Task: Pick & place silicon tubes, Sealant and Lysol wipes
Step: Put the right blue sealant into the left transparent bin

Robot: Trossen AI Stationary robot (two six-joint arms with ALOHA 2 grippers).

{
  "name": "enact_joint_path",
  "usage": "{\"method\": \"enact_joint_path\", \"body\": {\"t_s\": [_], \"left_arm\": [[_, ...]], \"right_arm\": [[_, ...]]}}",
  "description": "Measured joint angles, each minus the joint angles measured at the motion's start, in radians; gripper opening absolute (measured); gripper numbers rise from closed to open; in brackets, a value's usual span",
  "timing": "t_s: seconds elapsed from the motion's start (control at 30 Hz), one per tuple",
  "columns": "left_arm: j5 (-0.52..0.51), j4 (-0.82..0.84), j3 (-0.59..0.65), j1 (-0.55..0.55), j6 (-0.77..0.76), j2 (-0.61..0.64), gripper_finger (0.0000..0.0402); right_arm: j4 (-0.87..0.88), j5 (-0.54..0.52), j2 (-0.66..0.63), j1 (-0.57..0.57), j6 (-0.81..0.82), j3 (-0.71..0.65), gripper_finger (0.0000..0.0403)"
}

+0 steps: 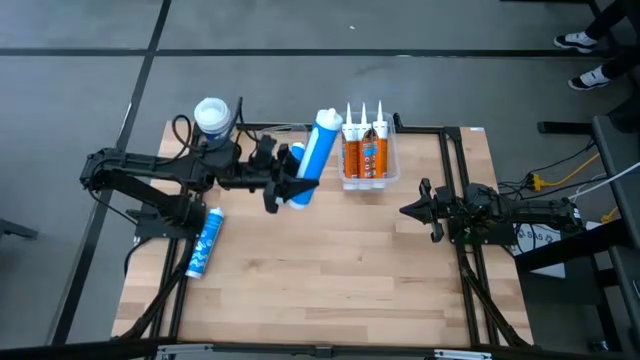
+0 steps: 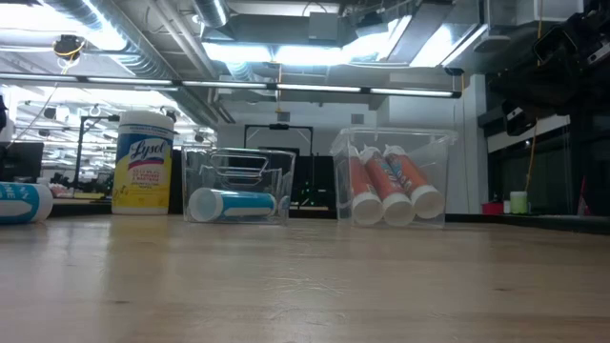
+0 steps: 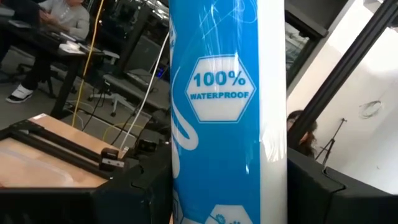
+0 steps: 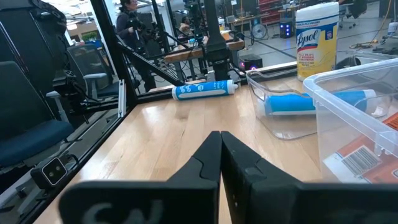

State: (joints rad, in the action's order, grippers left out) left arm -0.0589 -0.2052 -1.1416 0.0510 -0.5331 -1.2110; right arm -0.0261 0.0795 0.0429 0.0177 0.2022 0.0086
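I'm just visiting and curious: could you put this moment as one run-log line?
left gripper: holds blue tube near clear bin | right gripper: shut, waiting | Lysol wipes: standing on table

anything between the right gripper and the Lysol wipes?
Yes. From the shut right gripper, the Lysol wipes stand at the table's far corner behind the clear bin holding a blue tube; the orange-tube bin stands nearer.

"100% WATERPROOF" on blue tube (image 3: 227,112), "Lysol" on canister (image 2: 143,162)

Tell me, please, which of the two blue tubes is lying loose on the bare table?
The blue tube beside the left arm's base lies loose on the wood. The other blue tube is held in the left gripper at the clear bin.
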Motion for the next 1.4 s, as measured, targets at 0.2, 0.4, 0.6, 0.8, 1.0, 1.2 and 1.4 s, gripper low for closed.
{"method": "enact_joint_path", "body": {"t_s": [0.2, 0.4, 0.6, 0.8, 1.0, 1.2, 1.4], "left_arm": [[0.015, 0.001, 0.0, 0.001, 0.029, 0.0, 0.0214], [0.035, 0.001, 0.0, 0.001, 0.048, 0.0, 0.0214], [0.059, 0.002, 0.0, 0.003, 0.043, 0.0, 0.0214], [0.058, 0.034, 0.0, 0.008, 0.041, 0.0, 0.0214], [0.058, 0.044, 0.0, 0.008, 0.04, 0.0, 0.0214], [0.061, 0.093, 0.0, 0.008, 0.035, 0.0, 0.0214], [0.085, 0.166, 0.0, 0.008, -0.004, 0.0, 0.0214]], "right_arm": [[0.0, 0.0, 0.0, 0.0, 0.001, 0.0, 0.0012], [0.0, 0.0, 0.0, 0.0, -0.002, 0.0, 0.0012], [-0.059, 0.0, 0.0, 0.0, -0.014, 0.0, 0.0012], [-0.239, -0.007, 0.0, 0.0, 0.058, 0.0, 0.0012], [-0.374, -0.008, 0.0, 0.0, 0.17, 0.0, 0.0012], [-0.342, -0.009, 0.018, 0.0, 0.209, 0.089, 0.0012], [-0.215, -0.047, 0.119, 0.0, 0.159, 0.27, 0.0012]]}}
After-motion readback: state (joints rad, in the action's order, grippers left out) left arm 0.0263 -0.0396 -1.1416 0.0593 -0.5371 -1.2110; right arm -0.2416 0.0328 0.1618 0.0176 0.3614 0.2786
